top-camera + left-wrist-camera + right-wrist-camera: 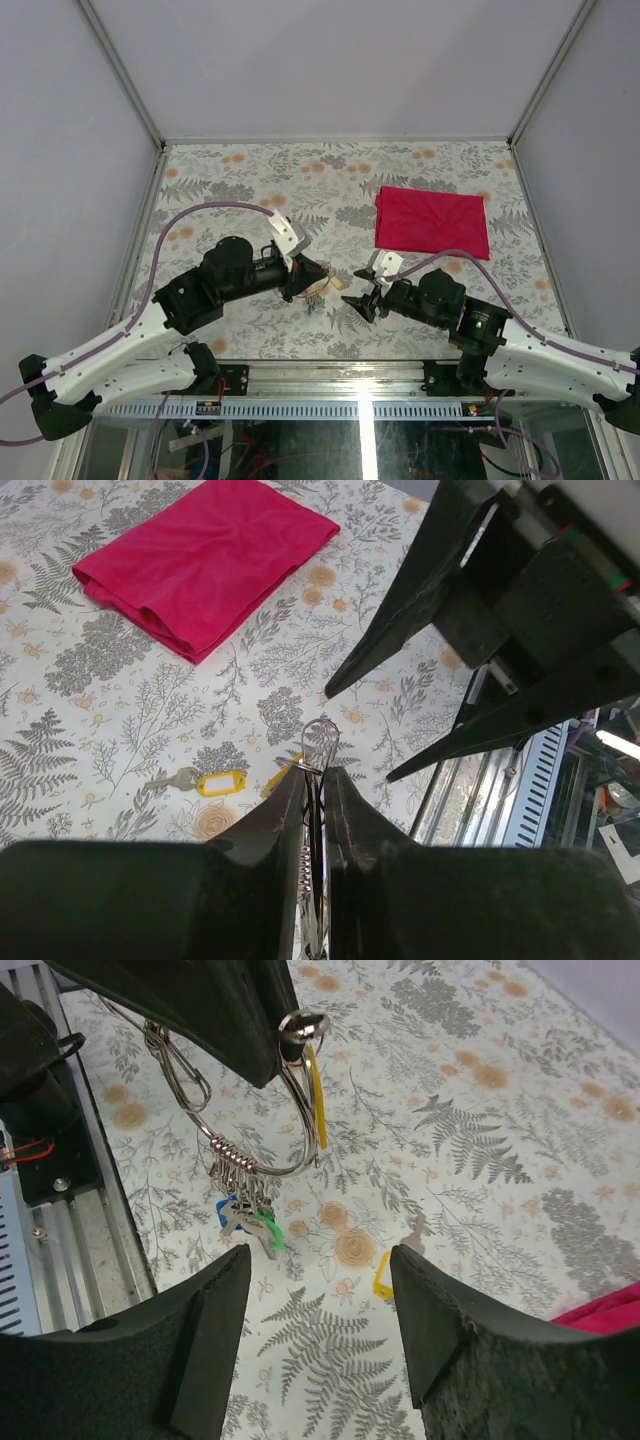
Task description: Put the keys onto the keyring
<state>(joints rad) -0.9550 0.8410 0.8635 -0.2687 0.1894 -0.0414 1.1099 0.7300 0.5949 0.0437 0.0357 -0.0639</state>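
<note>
My left gripper [318, 278] is shut on the thin silver keyring [262, 1155] and holds it above the table. Several small keys [245, 1215] with blue and green heads hang from the ring, and a yellow tag [316, 1100] hangs on it too. In the left wrist view the ring [320, 738] sticks out between the closed fingertips [340, 780]. One loose key with a yellow head [215, 782] lies flat on the table; it also shows in the right wrist view [384, 1278]. My right gripper [365, 292] is open and empty, just right of the ring, its fingers [210, 1310] high over the table.
A folded red cloth [432, 222] lies at the back right, also in the left wrist view [205, 565]. The metal rail [350, 372] runs along the table's near edge, nearer to me than both grippers. The table has a floral patterned cover [250, 180].
</note>
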